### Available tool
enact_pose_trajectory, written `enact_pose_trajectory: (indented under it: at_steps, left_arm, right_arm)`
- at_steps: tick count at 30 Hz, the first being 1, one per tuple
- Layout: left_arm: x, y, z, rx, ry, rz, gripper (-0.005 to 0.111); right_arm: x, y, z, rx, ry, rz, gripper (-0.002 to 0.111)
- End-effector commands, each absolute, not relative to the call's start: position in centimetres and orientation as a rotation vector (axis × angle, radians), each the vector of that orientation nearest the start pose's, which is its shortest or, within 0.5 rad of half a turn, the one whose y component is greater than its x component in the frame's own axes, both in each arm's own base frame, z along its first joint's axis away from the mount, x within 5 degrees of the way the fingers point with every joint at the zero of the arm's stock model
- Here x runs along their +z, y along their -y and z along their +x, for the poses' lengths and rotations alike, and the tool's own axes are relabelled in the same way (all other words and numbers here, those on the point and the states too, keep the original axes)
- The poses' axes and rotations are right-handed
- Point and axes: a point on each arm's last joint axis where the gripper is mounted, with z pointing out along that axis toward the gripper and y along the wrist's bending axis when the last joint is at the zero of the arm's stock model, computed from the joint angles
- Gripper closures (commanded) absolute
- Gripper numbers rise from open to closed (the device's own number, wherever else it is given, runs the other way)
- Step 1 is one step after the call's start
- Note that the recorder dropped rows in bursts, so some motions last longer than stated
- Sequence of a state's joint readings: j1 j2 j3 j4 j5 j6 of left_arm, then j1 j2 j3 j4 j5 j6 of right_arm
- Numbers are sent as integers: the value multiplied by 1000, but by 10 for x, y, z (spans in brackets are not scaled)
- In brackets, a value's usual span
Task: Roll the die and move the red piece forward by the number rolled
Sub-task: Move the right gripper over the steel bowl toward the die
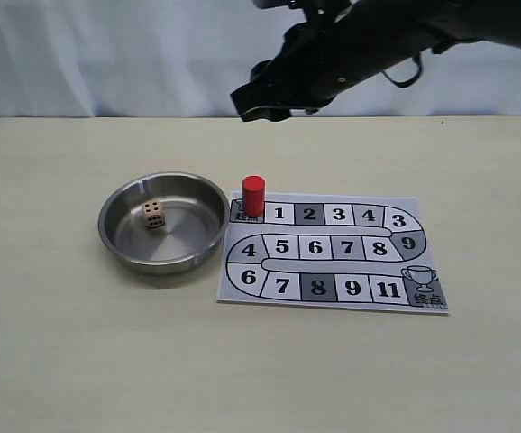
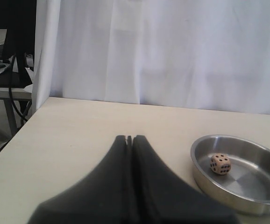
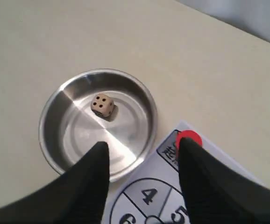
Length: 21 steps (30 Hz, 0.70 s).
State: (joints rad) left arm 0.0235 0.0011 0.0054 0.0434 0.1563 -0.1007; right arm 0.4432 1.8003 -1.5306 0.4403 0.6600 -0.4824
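The tan die (image 1: 153,214) lies in a round steel bowl (image 1: 116,236), four pips showing on its top face in the right wrist view (image 3: 102,105). The red piece (image 1: 253,195) stands upright on the start square of the paper game board (image 1: 360,293). My right gripper (image 3: 143,148) hangs open high above the bowl and the board, one finger partly covering the red piece (image 3: 193,138). My left gripper (image 2: 130,138) is shut with nothing in it, high over the table beside the bowl (image 2: 205,177); the die (image 2: 220,164) shows there too.
The board's numbered squares wind from the start square to a trophy square (image 1: 420,278) at the right. A white curtain (image 1: 107,54) hangs behind the table. Past the table's edge in the left wrist view stands a desk with cables (image 2: 9,74).
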Motion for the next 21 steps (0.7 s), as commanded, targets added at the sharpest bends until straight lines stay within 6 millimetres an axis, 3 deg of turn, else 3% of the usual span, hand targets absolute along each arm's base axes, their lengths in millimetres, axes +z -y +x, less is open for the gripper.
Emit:
enact_pose_trajectory:
  at_steps: [1,4,10,15,21]
  left_arm:
    - [200,-2,56,-20,-1624,-70,107]
    - [200,-2,56,-20,-1624,-70,107]
    - [200,-2,56,-20,-1626,-70,107]
    - [200,-2,56,-20,-1626,-70,107]
    - [200,-2,56,-20,-1626,-70,107]
  right_arm:
    - [297,-233,370,497,-2234,-856,57]
    - [285,-256,376,490,-2237,-927,50]
    - [259,-296,388,513,-2243,-961,50]
    - [228,-314,400,502,-2200,-919,50]
    - [194,-320,413,478,-2185,-868,50]
